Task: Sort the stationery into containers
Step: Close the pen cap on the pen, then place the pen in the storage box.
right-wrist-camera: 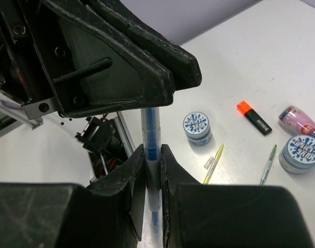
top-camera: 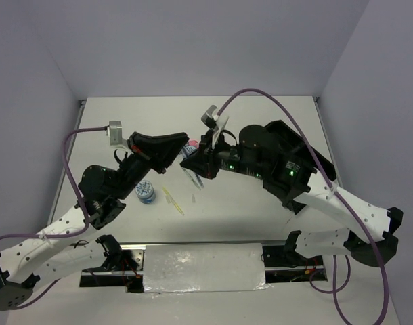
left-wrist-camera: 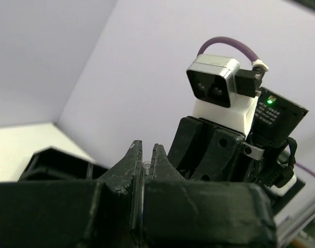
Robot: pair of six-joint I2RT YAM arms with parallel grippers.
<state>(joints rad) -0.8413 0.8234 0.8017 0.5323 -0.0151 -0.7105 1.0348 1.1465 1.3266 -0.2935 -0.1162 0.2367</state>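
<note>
My right gripper (right-wrist-camera: 153, 152) is shut on a thin blue pen (right-wrist-camera: 151, 129) with a clear barrel and holds it above the table. My left gripper (right-wrist-camera: 147, 77) meets it from above and is closed on the pen's far end. In the left wrist view its jaws (left-wrist-camera: 145, 150) are almost together on a small clear tip (left-wrist-camera: 143, 165). From above, the two grippers (top-camera: 182, 143) (top-camera: 190, 162) meet at the table's middle, with the pen (top-camera: 194, 179) held between them. The black organiser tray (top-camera: 308, 152) lies at the right, partly under the right arm.
On the table lie a blue-white jar (right-wrist-camera: 198, 127), a second jar (right-wrist-camera: 302, 152), an orange-ended black marker (right-wrist-camera: 254, 117), a pink tube (right-wrist-camera: 297, 119), a yellow pen (right-wrist-camera: 213, 164) and a green pen (right-wrist-camera: 267, 164). From above, one jar (top-camera: 145, 191) and the yellow pen (top-camera: 172, 201) sit near the left arm.
</note>
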